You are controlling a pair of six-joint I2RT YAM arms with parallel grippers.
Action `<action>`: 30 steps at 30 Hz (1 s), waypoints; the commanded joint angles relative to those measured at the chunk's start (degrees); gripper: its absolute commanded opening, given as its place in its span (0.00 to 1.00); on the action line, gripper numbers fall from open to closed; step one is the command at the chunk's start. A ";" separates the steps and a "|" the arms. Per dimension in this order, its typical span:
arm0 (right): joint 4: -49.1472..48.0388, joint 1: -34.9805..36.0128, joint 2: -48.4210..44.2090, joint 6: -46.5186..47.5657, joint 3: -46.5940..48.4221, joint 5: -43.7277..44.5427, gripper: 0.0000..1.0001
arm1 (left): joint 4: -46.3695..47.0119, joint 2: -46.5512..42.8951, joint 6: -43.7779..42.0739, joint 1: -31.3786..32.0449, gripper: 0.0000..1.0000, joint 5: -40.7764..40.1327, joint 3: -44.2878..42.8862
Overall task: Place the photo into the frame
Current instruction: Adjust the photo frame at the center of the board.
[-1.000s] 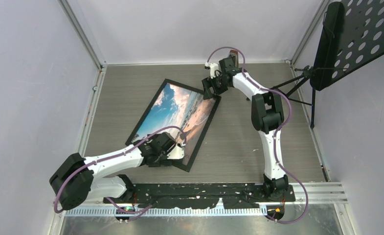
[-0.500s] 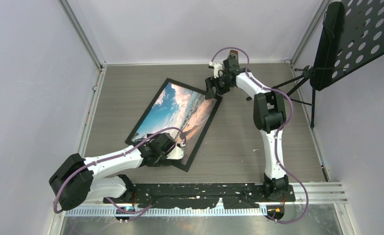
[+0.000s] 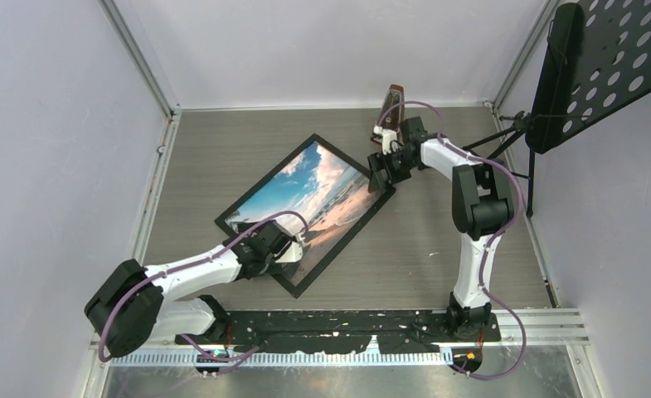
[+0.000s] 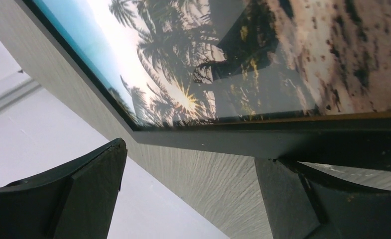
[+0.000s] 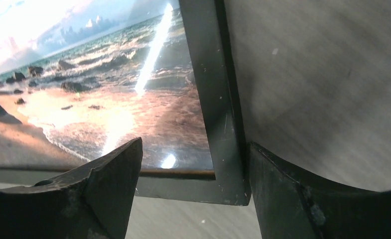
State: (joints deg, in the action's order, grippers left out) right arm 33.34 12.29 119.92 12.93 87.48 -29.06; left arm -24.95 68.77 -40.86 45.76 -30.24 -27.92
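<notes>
Right gripper (image 3: 382, 169), jaws spread wide and holding nothing, straddles the far right corner of the thin black frame (image 5: 218, 99); the left gripper (image 3: 291, 249), equally open and empty, sits at its near short edge. The glossy beach photo (image 3: 313, 186) shows inside the frame behind the clear pane. The frame lies on the grey woodgrain table (image 3: 421, 249), its long axis running from one gripper to the other.

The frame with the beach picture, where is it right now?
Top view: the frame lies diagonally, central on the table, the left gripper at its near end, the right gripper at its right corner.
</notes>
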 commanded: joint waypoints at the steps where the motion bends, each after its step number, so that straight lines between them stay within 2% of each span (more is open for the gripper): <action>1: 3.14 1.07 -6.98 0.64 -7.41 -2.64 0.81 | 2.92 -0.41 4.18 -2.93 0.99 1.41 -3.41; 7: 0.63 1.07 -15.94 2.17 -17.20 0.44 0.81 | -2.01 4.34 11.05 -9.45 1.00 6.30 -9.01; 13: 0.79 1.06 -24.10 3.05 -24.76 1.70 0.81 | -6.39 13.08 17.32 -10.28 1.00 7.93 -16.72; 21: 3.44 2.30 -30.25 6.75 -29.67 2.79 0.81 | -9.89 21.51 21.68 -11.84 1.00 8.42 -24.15; 30: 5.08 4.80 -34.59 9.48 -33.11 5.82 0.81 | -14.89 27.32 24.46 -15.57 1.00 13.30 -32.78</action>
State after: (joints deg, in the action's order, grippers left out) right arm 38.13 14.63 89.01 21.06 54.87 -18.52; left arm -45.23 93.47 -21.47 30.72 -25.02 -55.35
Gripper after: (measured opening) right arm 0.813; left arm 0.994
